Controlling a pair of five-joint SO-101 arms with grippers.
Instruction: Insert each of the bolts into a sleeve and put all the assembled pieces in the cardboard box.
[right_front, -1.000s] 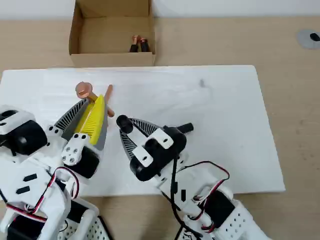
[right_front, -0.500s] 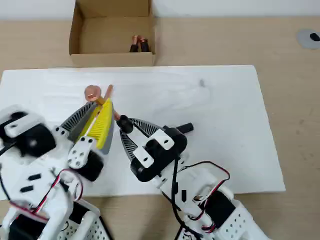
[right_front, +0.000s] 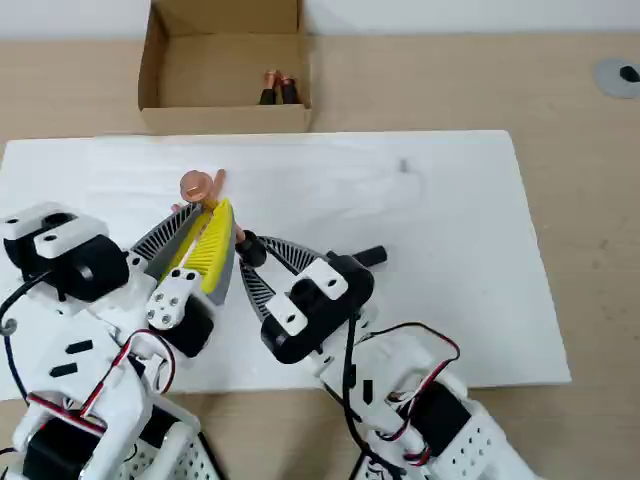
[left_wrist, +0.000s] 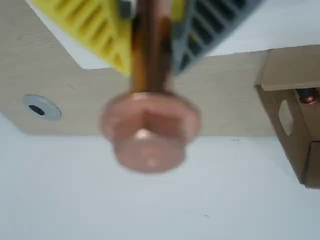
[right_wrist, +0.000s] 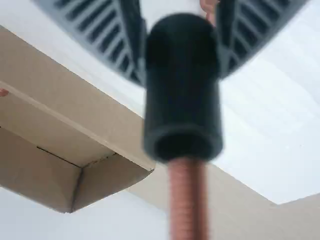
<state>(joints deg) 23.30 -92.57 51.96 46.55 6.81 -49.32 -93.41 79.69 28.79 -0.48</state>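
Bolt (left_wrist: 148, 131) copper-coloured, flanged head; sleeve (right_wrist: 182, 85) black, cylindrical.

- I can read no text, label, brand, number or sign in any of my views.
- One faint mark (right_front: 403, 166) on the white sheet (right_front: 470, 300), well ahead of the jaws of the right gripper (right_front: 249, 248), is too small for me to make out.

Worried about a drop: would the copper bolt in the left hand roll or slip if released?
Probably stiff and heavy for its size: the bolt looks like solid metal. Its round shank could slip in the left hand, which pinches only the shank. On the white mat it would likely roll in an arc, the head being wider.
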